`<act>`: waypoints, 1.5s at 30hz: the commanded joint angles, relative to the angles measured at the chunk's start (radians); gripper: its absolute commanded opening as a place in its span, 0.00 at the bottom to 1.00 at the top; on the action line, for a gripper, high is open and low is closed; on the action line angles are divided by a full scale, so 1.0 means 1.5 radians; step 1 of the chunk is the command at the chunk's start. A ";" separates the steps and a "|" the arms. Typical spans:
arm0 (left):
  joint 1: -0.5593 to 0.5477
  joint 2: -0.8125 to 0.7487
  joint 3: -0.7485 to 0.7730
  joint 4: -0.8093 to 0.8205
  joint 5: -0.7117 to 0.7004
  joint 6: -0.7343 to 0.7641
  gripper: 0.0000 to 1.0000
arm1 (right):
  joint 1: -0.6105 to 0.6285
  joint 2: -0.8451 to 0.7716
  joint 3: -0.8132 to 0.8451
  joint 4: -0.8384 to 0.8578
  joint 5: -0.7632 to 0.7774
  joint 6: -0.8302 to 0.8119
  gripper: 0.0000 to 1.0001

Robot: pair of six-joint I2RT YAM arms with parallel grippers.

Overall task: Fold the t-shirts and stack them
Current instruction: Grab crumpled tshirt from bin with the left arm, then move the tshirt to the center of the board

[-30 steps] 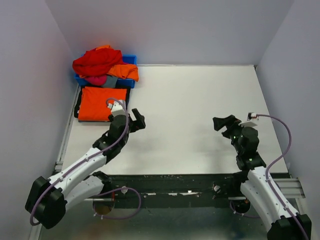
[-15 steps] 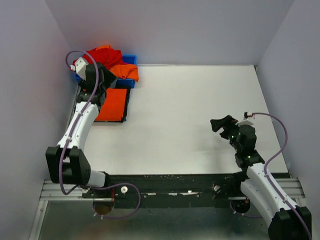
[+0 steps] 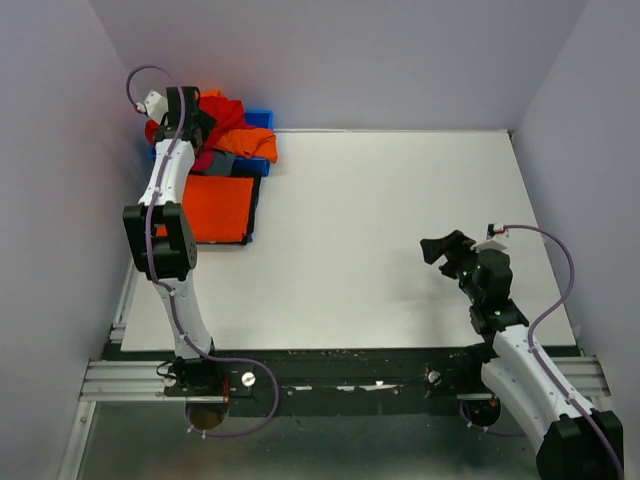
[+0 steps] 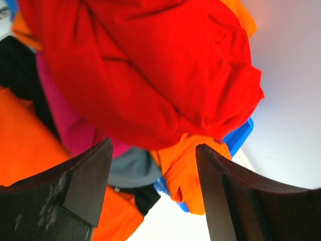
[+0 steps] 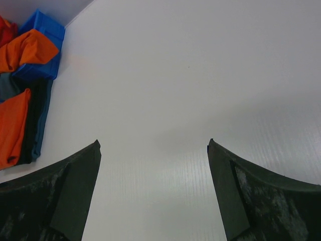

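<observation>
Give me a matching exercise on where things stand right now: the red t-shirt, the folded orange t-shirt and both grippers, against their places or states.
1. red t-shirt
2. folded orange t-shirt
3. left gripper
4. right gripper

A. open, over bare table
B. lying flat beside the blue bin
C. open, close to the red t-shirt
D. topmost in the blue bin

Pairs: 1-D, 2-B, 3-C, 4-A

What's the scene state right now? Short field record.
left gripper: open, poised at the red t-shirt, gripping nothing
right gripper: open, empty, over the table
red t-shirt: crumpled, on top of the heap at the blue bin
folded orange t-shirt: flat on the table, near side of the bin
</observation>
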 commanded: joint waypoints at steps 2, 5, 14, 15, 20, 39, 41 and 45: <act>0.007 0.124 0.171 -0.065 0.058 -0.036 0.76 | 0.001 0.013 0.010 0.015 -0.004 -0.005 0.94; 0.016 0.169 0.220 -0.061 0.093 -0.037 0.62 | 0.001 0.015 0.011 0.014 -0.005 -0.007 0.94; 0.037 0.156 0.206 0.048 0.236 -0.041 0.00 | 0.001 0.014 0.012 0.015 -0.004 -0.008 0.94; 0.032 0.137 0.192 0.059 0.234 -0.040 0.00 | 0.001 0.010 0.012 0.015 -0.005 -0.008 0.94; 0.008 0.054 0.137 0.108 0.249 -0.035 0.00 | 0.001 0.008 0.010 0.016 -0.008 -0.007 0.94; -0.390 -0.107 0.299 0.098 0.241 0.149 0.00 | 0.001 0.008 0.016 0.009 -0.004 -0.004 0.94; -0.407 -0.123 0.273 0.112 0.245 0.137 0.00 | 0.001 0.003 0.018 0.003 0.018 -0.005 0.94; -0.407 -0.160 0.121 0.159 0.246 0.111 0.00 | 0.001 -0.019 0.019 -0.015 0.036 -0.005 0.95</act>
